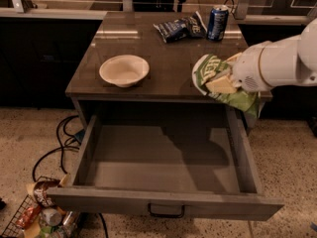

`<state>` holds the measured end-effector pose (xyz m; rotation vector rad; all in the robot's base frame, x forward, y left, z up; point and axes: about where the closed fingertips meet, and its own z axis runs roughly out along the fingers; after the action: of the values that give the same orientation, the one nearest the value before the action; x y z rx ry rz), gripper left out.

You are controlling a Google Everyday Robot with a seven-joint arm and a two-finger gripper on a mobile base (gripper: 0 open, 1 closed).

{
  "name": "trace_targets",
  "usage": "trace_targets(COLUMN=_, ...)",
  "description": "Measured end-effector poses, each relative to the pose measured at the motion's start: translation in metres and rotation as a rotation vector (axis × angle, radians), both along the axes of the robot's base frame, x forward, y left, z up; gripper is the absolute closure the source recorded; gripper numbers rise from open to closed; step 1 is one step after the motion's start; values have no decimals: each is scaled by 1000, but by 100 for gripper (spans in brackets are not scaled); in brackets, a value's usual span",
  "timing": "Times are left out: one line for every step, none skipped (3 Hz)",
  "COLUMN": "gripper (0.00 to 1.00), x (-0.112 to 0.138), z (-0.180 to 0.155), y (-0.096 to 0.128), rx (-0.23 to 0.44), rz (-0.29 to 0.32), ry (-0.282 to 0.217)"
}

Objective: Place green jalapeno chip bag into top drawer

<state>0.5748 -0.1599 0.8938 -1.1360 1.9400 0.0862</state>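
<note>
The green jalapeno chip bag (214, 73) is crinkly light green with white lettering. It is held in the air over the table's front right edge, above the right side of the open drawer. My gripper (221, 82) comes in from the right on a white arm and is shut on the bag, whose lower part hangs down past the table edge. The top drawer (163, 206) is pulled fully out toward the camera, wide and shallow with a dark pull handle (166, 211). Its inside is bare.
On the dark table top (163, 48) stand a white bowl (124, 70) at the left, a dark blue chip bag (179, 28) and a blue can (217, 22) at the back. Cables and a wire basket of items (42, 216) lie on the floor at the left.
</note>
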Motion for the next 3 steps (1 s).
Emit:
trace_targets(gripper=100, x=-19, z=-42, y=32, rx=9, rz=150, ry=26)
trace_targets(gripper=100, x=-26, z=-76, y=67, rx=11, rz=352, ry=53)
trace_targets(gripper=100, x=-34, z=-100, y=96, rx=-6, rz=561, ry=88)
